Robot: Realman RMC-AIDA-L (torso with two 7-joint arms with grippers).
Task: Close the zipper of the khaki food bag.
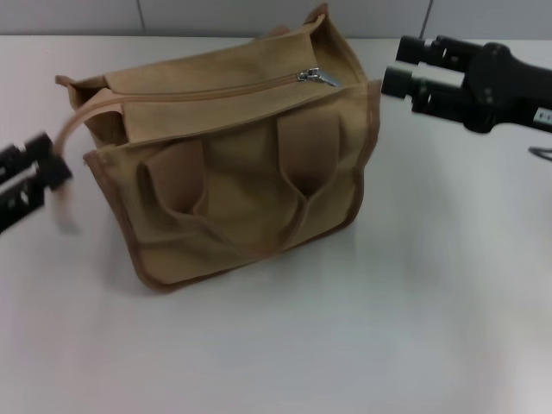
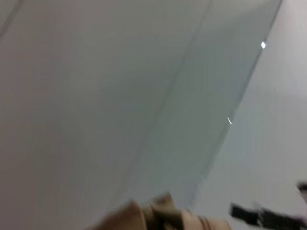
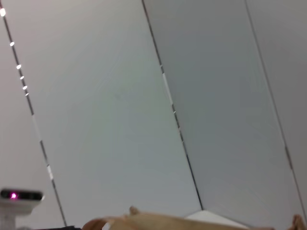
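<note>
The khaki food bag (image 1: 237,185) stands in the middle of the white table, front pocket and two looped handles facing me. Its zipper (image 1: 216,90) runs along the top seam, and the silver pull tab (image 1: 317,77) lies at the seam's right end. My right gripper (image 1: 404,69) hovers open just right of the bag's upper right corner, holding nothing and a short gap away from the pull tab. My left gripper (image 1: 30,177) is blurred at the left edge, beside the loose left end of the zipper strip. Strips of the bag (image 2: 158,218) (image 3: 158,221) show in both wrist views.
The white table (image 1: 362,328) spreads in front of and to the right of the bag. A grey panelled wall (image 1: 259,15) runs behind it. A small white device with a pink light (image 3: 19,196) shows in the right wrist view.
</note>
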